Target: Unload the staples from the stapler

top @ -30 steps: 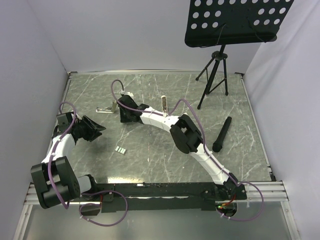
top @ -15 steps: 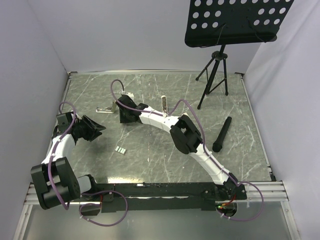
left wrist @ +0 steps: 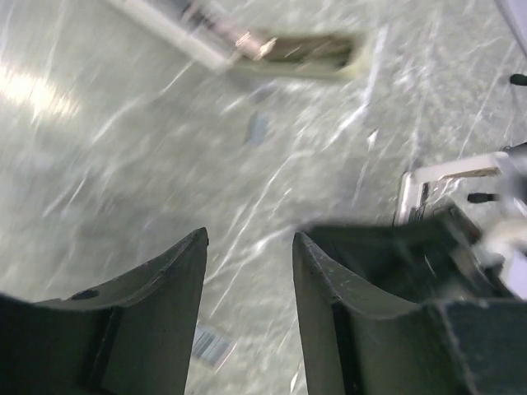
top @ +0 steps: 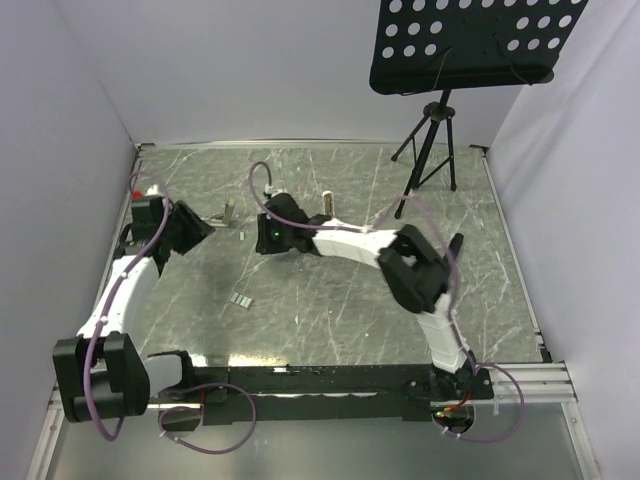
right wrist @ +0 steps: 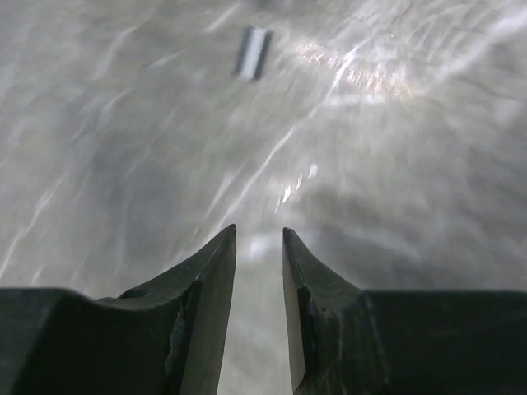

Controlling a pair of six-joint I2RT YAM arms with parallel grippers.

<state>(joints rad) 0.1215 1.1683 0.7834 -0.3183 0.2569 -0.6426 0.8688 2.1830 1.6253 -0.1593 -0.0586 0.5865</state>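
The stapler lies at the far left of the table, and only a cream part of it shows above my left gripper. In the left wrist view it is a blurred cream-white bar with a silvery rail ahead of the open, empty left gripper. One short staple strip lies between my two grippers and shows in both wrist views. More staples lie nearer on the table. My right gripper is slightly open and empty.
A cream upright piece stands behind the right forearm. A black tripod stand with a perforated black desk is at the back right. A black cylinder lies to the right. White walls enclose the table on three sides.
My left gripper has risen a little and moved slightly back, near the stapler. My right arm has swung its elbow to the right and its gripper has drawn back from the stapler.
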